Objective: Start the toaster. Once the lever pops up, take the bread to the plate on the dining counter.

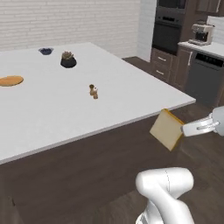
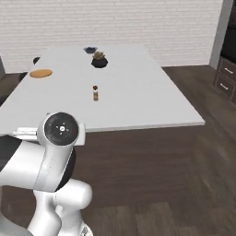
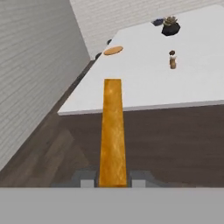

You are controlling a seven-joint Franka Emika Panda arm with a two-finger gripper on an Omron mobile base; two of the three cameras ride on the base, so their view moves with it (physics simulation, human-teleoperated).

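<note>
Beside the near corner of the dining counter (image 1: 52, 118), off its edge and above the wood floor, the gripper (image 1: 189, 128) is clamped on the bread (image 1: 167, 129) by one edge. A toast slice is likely light, stiff and brittle, so the firm pinch near the crust suits it; a harder squeeze could crack it. The plate (image 1: 10, 81) lies at the counter's far left side, well apart from the bread. Between them stands a small brown shaker (image 1: 93, 91); a dark plant pot (image 1: 68, 60) and a bowl (image 1: 45, 51) sit farther back.
</note>
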